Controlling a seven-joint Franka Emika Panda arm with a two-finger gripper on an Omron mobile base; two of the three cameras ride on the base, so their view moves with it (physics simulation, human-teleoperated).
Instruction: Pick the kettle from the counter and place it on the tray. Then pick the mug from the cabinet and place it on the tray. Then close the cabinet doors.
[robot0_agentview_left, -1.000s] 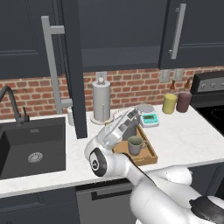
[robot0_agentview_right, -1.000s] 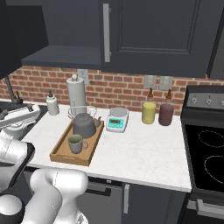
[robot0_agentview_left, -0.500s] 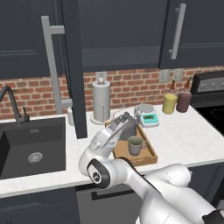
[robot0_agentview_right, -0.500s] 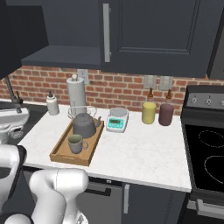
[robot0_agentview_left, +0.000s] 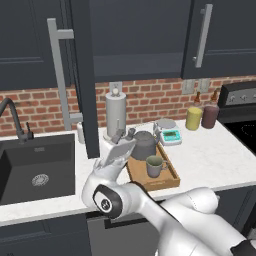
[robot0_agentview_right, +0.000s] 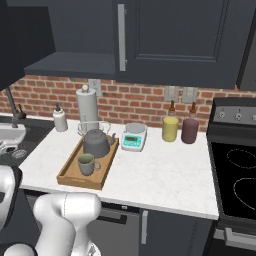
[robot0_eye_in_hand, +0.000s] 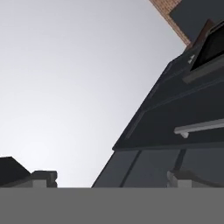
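Already the kettle (robot0_agentview_right: 96, 142) and the mug (robot0_agentview_right: 86, 163) both sit on the tray (robot0_agentview_right: 67, 176), the mug just in front of the kettle, so what remains is judged to be closing the cabinet doors (robot0_agentview_left: 84, 75). One door stands swung out edge-on over the counter (robot0_agentview_right: 160, 175), above and to the left of the tray in the left base view, its long bar handle (robot0_agentview_left: 61, 75) facing the sink (robot0_agentview_left: 35, 170); the cabinet (robot0_agentview_right: 75, 62) shelf above the tray looks bare. The gripper (robot0_agentview_left: 123, 136) hangs low, just left of the tray and close under that open door, and its jaws stand wide apart with nothing between them. In the hand view, dark panels and a pale bar are probably that door seen from below, though the angle is too odd to be sure. The next move calls for raising the hand to the door's outer face and pushing it toward the cabinet. Open room lies left of the tray, over the sink; the paper-towel roll (robot0_agentview_left: 115, 115) behind the tray and the door's lower edge are the nearby things to clear.
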